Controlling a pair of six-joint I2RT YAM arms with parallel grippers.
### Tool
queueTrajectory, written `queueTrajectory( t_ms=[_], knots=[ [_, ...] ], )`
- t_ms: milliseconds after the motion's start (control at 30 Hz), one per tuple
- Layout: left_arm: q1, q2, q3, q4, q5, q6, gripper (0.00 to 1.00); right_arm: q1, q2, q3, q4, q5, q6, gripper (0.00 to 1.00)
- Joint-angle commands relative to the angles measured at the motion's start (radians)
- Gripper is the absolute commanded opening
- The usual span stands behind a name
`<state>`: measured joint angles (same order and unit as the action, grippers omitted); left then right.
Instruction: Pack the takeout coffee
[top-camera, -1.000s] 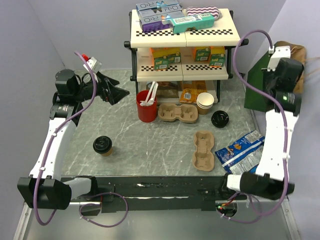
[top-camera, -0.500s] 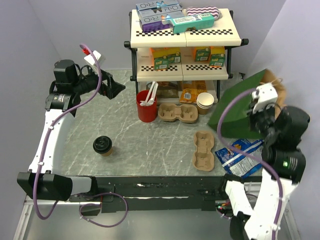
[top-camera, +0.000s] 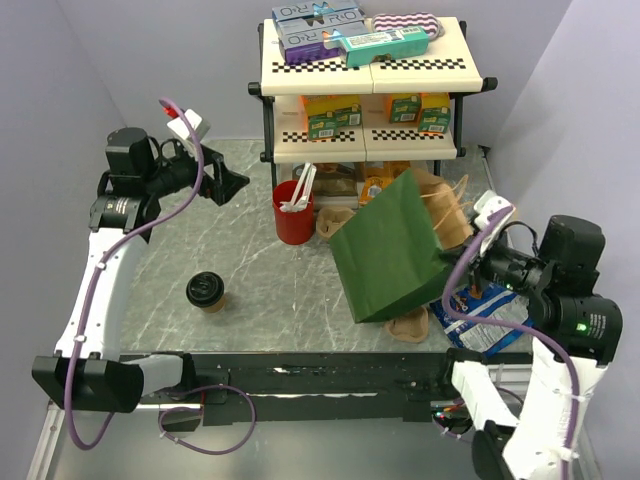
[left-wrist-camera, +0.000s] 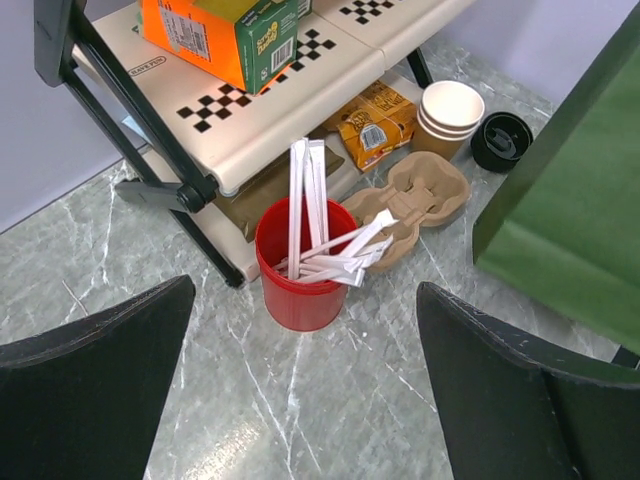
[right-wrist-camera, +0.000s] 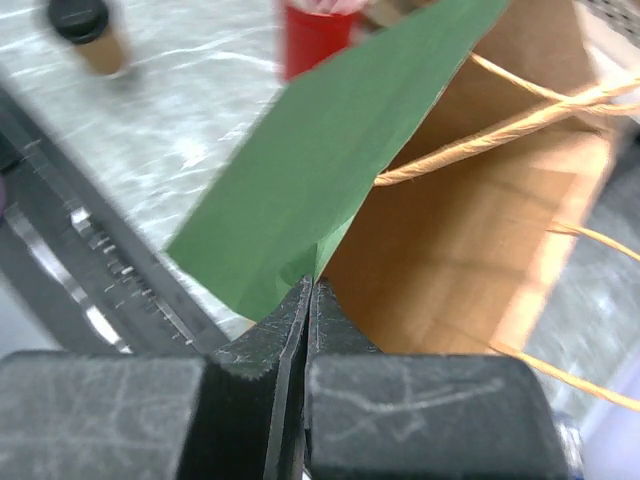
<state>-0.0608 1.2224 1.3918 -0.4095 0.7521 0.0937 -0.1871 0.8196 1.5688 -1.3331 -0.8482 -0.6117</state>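
Takeout coffee (top-camera: 205, 291) well apart from left gripper (top-camera: 238, 184); right gripper (right-wrist-camera: 308, 288) pinches bag (top-camera: 385, 250).

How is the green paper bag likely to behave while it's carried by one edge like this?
Probably light and floppy: the right fingers pinch just a thin edge of the green bag, which tilts over the table. Its open mouth with string handles suggests thin paper that may sway or crease. Set down, it could tip over.
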Motion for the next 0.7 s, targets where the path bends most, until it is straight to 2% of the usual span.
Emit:
queueTrajectory(
  t_ms=[0, 33, 133, 167, 300, 467, 667],
  knots=[
    [-0.005, -0.067, -0.016, 0.026, -0.013, 0.029, 0.99, 0.182, -0.002, -0.010, -0.095, 0.032, 0.004, 0.00],
    [-0.005, -0.070, -0.014, 0.015, -0.016, 0.029, 0.99, 0.299, 0.006, -0.012, -0.074, 0.058, 0.063, 0.00],
    [-0.005, -0.084, -0.008, -0.002, -0.017, 0.023, 0.99, 0.464, 0.053, -0.003, -0.012, 0.148, 0.154, 0.00],
    [-0.005, -0.087, -0.005, -0.006, -0.014, 0.021, 0.99, 0.567, 0.068, 0.003, 0.008, 0.170, 0.173, 0.00],
    [-0.005, -0.100, 0.027, -0.044, -0.013, 0.018, 0.99, 0.722, 0.136, 0.036, 0.049, 0.227, 0.198, 0.00],
    [-0.005, -0.139, 0.041, -0.091, -0.037, 0.024, 1.00, 0.911, 0.248, 0.124, 0.040, 0.314, 0.152, 0.00],
    [-0.005, -0.185, 0.042, -0.121, -0.083, 0.032, 0.99, 1.124, 0.374, 0.169, 0.051, 0.492, 0.014, 0.00]
  ],
)
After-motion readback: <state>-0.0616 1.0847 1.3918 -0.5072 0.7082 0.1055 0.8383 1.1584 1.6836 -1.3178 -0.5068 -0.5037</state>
